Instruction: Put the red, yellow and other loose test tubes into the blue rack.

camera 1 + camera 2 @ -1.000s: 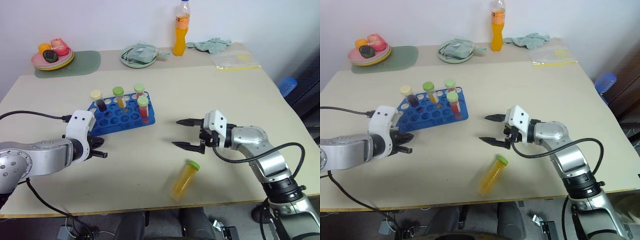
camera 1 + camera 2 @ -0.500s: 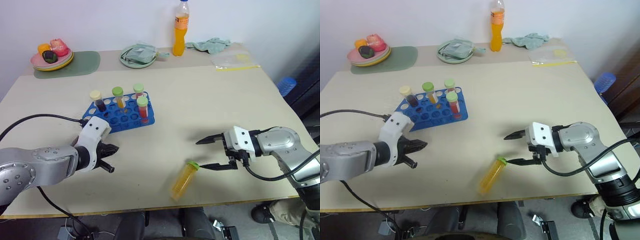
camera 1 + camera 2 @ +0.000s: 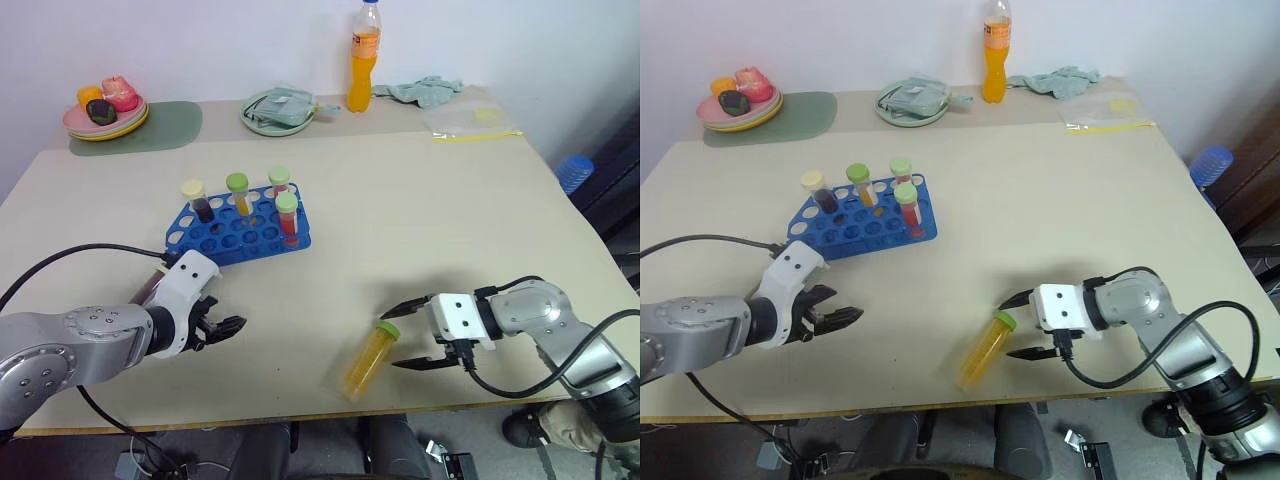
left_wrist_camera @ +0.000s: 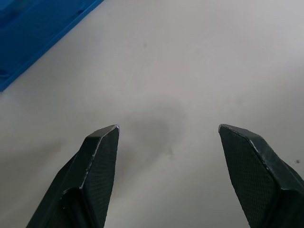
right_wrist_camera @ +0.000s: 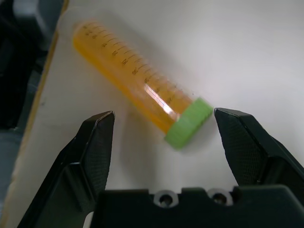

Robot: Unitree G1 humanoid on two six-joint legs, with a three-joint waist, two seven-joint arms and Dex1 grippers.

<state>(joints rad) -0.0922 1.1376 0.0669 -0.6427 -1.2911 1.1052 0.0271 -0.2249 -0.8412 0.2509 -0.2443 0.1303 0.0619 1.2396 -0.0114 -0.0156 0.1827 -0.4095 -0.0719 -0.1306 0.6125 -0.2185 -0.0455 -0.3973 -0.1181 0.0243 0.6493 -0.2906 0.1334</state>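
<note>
Rack [image 3: 240,232] holds four capped tubes already: a cream-capped dark one [image 3: 195,200], a green-capped yellow one [image 3: 238,193], and two pale-green-capped red ones [image 3: 279,180] [image 3: 287,214], all upright in the far rows. Most holes are free, so there is room.

Two loose tubes left as far as I can see: a dark reddish one partly hidden behind my left gripper, and the yellow tube [image 3: 368,358], green cap, lying on its side on the counter [image 3: 430,220] near the front edge, well apart from the blue rack. Cap end points toward my right gripper [image 3: 408,335], bottom end toward the counter edge.

My right gripper is spread wide, nothing in it, low over the counter just beside the cap. In the right wrist view the cap [image 5: 188,123] sits between the two fingers [image 5: 95,147], closer to one than the other, tube body running away at a slant. No contact that I can make out.

My left gripper [image 3: 222,327] is also wide apart and empty, hovering over bare counter in front of the rack; the left wrist view has a corner of the blue rack [image 4: 33,33] past the fingers [image 4: 97,156].

Progress call: mostly done, four in, two to go. Left to do: close on the yellow tube near the cap, lift, stand it upright, carry it across to a free hole, then the reddish one too. The yellow tube is round and close to the edge, so it might roll off if nudged.
</note>
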